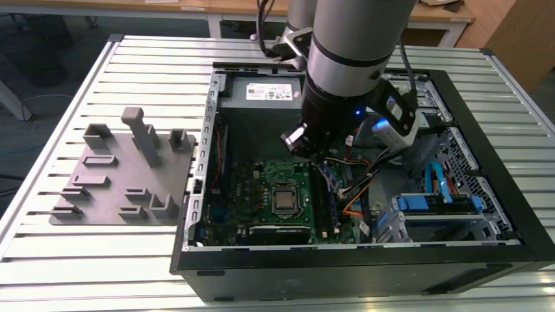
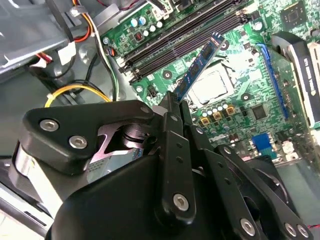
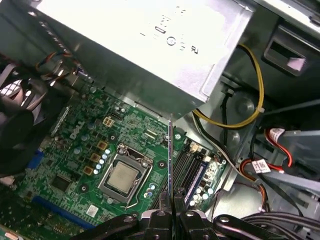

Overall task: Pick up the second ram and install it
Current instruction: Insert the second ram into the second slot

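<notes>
An open black metal computer case (image 1: 347, 270) holds a green motherboard (image 1: 260, 185). Inside it, the black gripper (image 2: 176, 102) clamps its jaws on the second ram (image 2: 200, 64), a thin blue-green memory stick held just above the motherboard.

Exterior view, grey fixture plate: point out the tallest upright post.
The slim post between the squat block, toward the exterior view's left, and the short post, toward its right; it rises well above both.
</notes>
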